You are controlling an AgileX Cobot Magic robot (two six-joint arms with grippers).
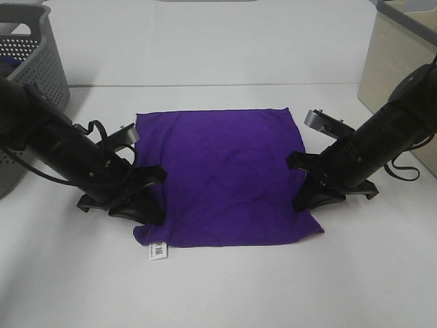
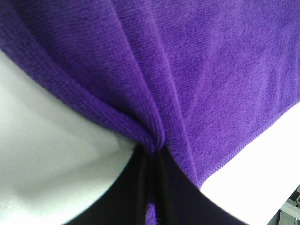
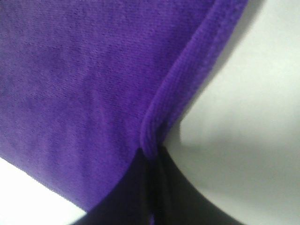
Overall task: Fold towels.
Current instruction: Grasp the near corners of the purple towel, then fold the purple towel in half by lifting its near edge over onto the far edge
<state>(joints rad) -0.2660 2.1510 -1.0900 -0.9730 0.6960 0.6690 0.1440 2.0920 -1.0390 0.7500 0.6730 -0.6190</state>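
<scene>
A purple towel (image 1: 222, 174) lies flat on the white table, with a white label at its near left corner. My left gripper (image 1: 147, 198) is shut on the towel's left edge near the front corner; the left wrist view shows the cloth (image 2: 187, 84) pinched and puckered between the black fingers (image 2: 140, 187). My right gripper (image 1: 304, 188) is shut on the towel's right edge; the right wrist view shows the hem (image 3: 187, 89) gathered into the black fingers (image 3: 140, 192).
A grey perforated basket (image 1: 27, 75) stands at the far left. A beige box (image 1: 396, 61) stands at the far right. The white table (image 1: 218, 287) extends in front of the towel.
</scene>
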